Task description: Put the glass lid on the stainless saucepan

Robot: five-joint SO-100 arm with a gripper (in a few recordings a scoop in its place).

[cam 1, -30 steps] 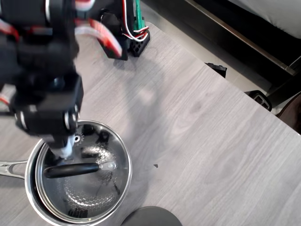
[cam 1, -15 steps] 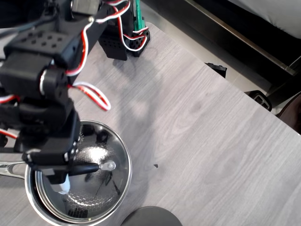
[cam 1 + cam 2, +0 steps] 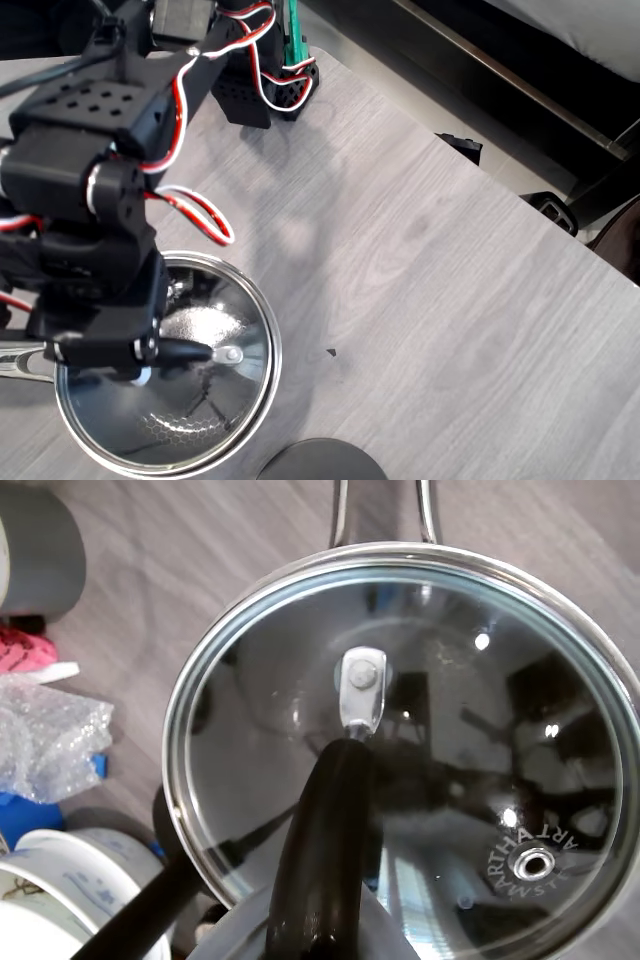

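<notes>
Since half a second ago the black gripper (image 3: 130,365) has been shifted slightly upward in the overhead view, with the round clear glass lid (image 3: 400,750) now centred over the shiny stainless saucepan (image 3: 258,390). The lid's black bar handle (image 3: 325,850) is pinched between the fingers, so it can be lowered squarely. Beyond, the pan's long steel handle (image 3: 385,510) is seen on the grey wooden table (image 3: 450,300).

Arm body (image 3: 90,160): black plastic housings, boxy segments with matte finish.
Upper housing (image 3: 85,100): flat black face with a grid of small round holes.
Joint (image 3: 95,185): round grey metallic ring at the side of a black servo block.
Cables (image 3: 195,205): bundled red, white and black wires, looping free beside the housing; further strands run along the upper link.
Base (image 3: 285,60): black mount near the table's far edge, with a green part and red, white and black leads.
Wrist block (image 3: 100,320): black, box-shaped, small silver screw heads along its lower edge.
Gripper (image 3: 145,372): black body, a white piece at the tip.
</notes>
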